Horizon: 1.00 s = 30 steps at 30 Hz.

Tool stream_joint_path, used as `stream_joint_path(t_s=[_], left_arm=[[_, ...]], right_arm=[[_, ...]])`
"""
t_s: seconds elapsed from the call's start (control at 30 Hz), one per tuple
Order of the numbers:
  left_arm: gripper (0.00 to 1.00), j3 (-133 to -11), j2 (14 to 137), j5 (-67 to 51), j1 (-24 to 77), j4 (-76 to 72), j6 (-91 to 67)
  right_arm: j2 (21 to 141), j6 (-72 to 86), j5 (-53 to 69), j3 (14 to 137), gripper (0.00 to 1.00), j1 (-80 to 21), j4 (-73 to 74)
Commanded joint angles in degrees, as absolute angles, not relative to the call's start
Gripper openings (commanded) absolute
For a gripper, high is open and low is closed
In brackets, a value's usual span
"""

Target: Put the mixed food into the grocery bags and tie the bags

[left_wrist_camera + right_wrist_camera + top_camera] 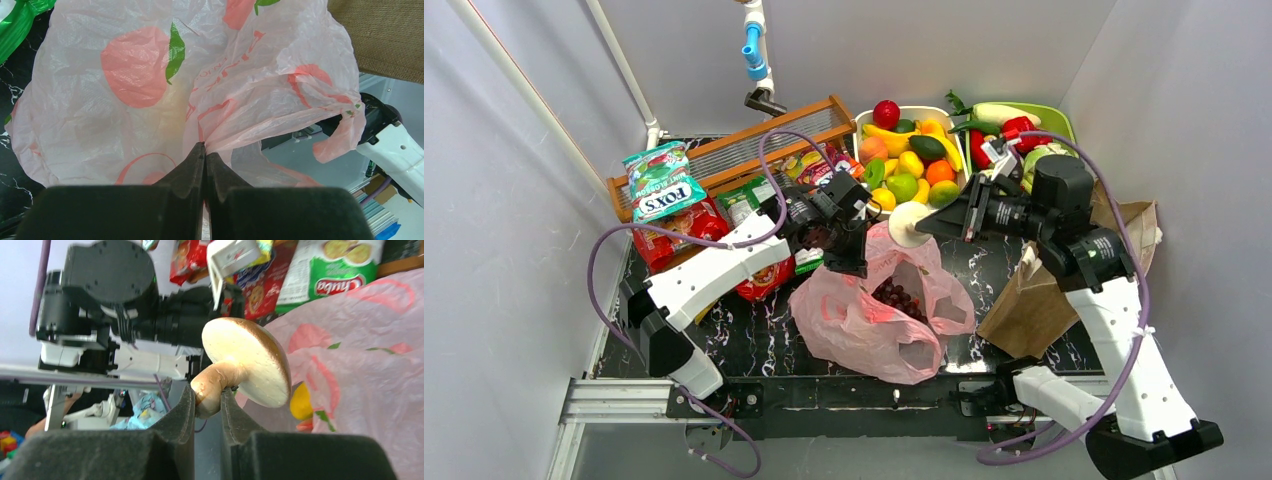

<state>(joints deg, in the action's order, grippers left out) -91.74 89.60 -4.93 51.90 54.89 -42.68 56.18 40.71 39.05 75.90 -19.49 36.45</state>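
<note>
While pink bag [864, 320] lies at table centre, its rim film is pinched between fully closed fingers of left gripper [205, 150]; bag mouth is held up and open. Dark grapes [899, 297] are seen inside. Toy mushroom [245, 362] is clamped by stem in right gripper [207, 397], jaws narrowed onto stem, cap held at far edge of bag mouth. Brown paper bag [1034, 300] is set just right of pink bag, partly hidden behind right arm. Fruit [904, 185] is heaped in white basket [924, 108]; snack packets [662, 180] are piled far left.

Left claw [205, 151] and right claw [207, 397] both clamped closed, near together.
</note>
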Motion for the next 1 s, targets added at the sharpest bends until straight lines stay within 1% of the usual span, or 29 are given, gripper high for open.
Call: stream_joint_path(t_s=[0.0, 0.27, 0.67, 0.87, 0.97], left_arm=[[0.0, -94.8, 89.8, -5.3, 51.6, 56.9, -43.0], [0.0, -99.1, 92.0, -5.7, 51.5, 58.5, -42.7], [0.0, -102.8, 93.8, -6.2, 51.5, 60.0, -42.1], [0.0, -103.9, 93.7, -6.5, 51.5, 60.7, -42.1], [0.0, -104.5, 93.8, -6.3, 51.5, 61.9, -41.7]], right_arm=[[53.4, 40.7, 41.1, 72.6, 0.01, -23.3, 32.5], [50.0, 41.2, 38.9, 64.5, 0.01, -28.1, 32.2], [47.3, 41.6, 35.2, 55.0, 0.01, -30.6, 32.4], [49.5, 38.4, 30.7, 54.1, 0.01, -31.9, 33.3], [55.2, 31.9, 23.1, 58.8, 0.01, -32.2, 37.3]])
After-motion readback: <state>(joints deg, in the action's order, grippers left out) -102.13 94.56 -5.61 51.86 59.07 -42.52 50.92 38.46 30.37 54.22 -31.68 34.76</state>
